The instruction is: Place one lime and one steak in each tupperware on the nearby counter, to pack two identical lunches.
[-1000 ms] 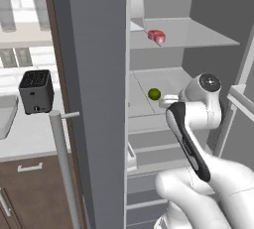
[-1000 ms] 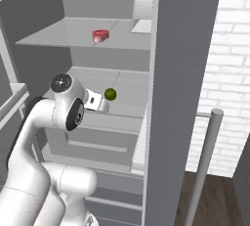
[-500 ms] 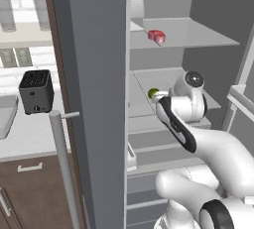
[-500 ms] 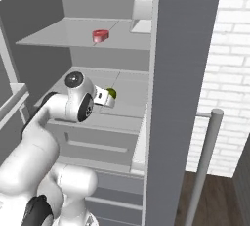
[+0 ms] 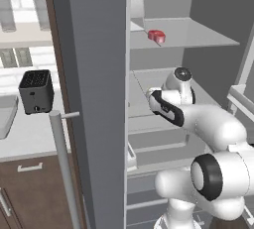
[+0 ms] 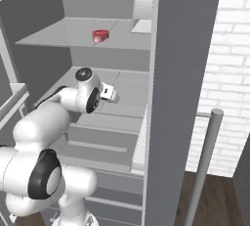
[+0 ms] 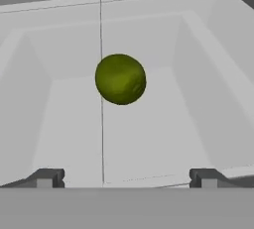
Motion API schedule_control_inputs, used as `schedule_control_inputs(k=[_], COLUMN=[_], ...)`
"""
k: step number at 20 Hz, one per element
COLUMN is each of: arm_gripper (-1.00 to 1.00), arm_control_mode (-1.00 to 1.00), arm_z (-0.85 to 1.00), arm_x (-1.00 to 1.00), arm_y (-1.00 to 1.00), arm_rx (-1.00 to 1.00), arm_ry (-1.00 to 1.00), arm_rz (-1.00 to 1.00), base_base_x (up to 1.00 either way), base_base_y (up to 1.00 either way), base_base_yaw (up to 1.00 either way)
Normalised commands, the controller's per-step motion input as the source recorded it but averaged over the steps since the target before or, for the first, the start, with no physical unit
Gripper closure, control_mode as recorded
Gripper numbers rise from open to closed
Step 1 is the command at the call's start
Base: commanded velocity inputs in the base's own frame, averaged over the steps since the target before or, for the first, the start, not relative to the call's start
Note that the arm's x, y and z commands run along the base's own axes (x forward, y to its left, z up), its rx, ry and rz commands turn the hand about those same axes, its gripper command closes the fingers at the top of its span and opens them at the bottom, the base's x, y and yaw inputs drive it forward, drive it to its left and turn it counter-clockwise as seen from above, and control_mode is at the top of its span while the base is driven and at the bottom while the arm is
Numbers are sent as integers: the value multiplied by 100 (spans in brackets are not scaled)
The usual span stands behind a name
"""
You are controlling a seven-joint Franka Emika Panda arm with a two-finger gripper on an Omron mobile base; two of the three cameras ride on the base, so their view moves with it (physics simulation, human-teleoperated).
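Jaws spread wide and empty, we face the lime (image 7: 120,79) dead ahead, centred between our fingertips (image 7: 47,177) but not yet reached; it rests on the fridge shelf (image 7: 149,139), so straight forward.

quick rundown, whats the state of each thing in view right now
lime: loose on the fridge shelf, not gripped
end effector: open, aimed at the lime, short of it
steak: red-pink piece, resting on the upper fridge shelf
fridge door: swung open
toaster: standing on the counter
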Motion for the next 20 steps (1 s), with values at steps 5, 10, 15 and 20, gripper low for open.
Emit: schedule_control_inputs(k=[5, 10, 15, 20], arm_gripper=[-100, -100, -100, -100], arm_control_mode=[-100, -100, -100, -100], arm_z=[-31, -35, -32, -42], arm_x=[67, 67, 70, 52], arm_y=[0, -2, -6, -5], arm_rx=[0, 0, 0, 0], arm_ry=[7, 4, 2, 5], arm_rz=[0, 0, 0, 0], base_base_x=[0, 0, 0, 0], base_base_y=[0, 0, 0, 0], base_base_yaw=[0, 0, 0, 0])
